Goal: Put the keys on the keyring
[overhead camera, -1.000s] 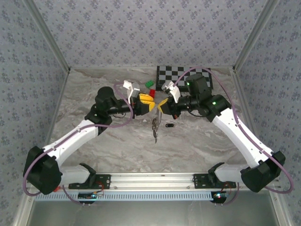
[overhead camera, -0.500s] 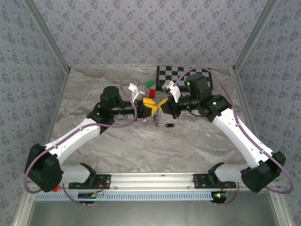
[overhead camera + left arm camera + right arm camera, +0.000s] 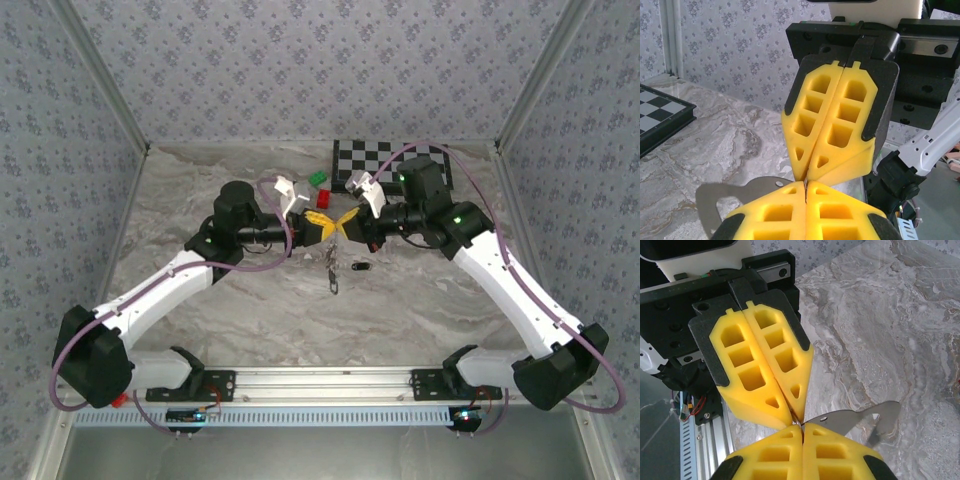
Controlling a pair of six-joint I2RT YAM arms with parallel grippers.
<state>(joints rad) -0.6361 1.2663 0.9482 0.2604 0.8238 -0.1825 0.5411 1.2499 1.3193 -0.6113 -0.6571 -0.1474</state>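
Note:
My two grippers meet tip to tip above the table's middle. The left gripper (image 3: 327, 226) (image 3: 805, 183) is shut, and a thin silvery edge of the keyring (image 3: 804, 186) shows between its yellow pads. The right gripper (image 3: 346, 224) (image 3: 802, 426) is shut on the same keyring (image 3: 799, 423) from the other side. In the left wrist view the right gripper (image 3: 807, 176) points down onto my pads. In the right wrist view the left gripper (image 3: 794, 417) does the same. A small bunch of keys (image 3: 331, 272) hangs below the joined tips. One loose black-headed key (image 3: 360, 267) lies on the table just right of it.
Red (image 3: 322, 196) and green (image 3: 318, 178) blocks lie behind the grippers. A chessboard (image 3: 385, 158) sits at the back right. Patterned walls close in the marble table (image 3: 200, 330) on three sides, and a metal rail (image 3: 330, 385) runs along the near edge.
The left gripper moved right to meet the right gripper's tips and closed there. The hanging keys shifted slightly. The right arm stayed almost still.

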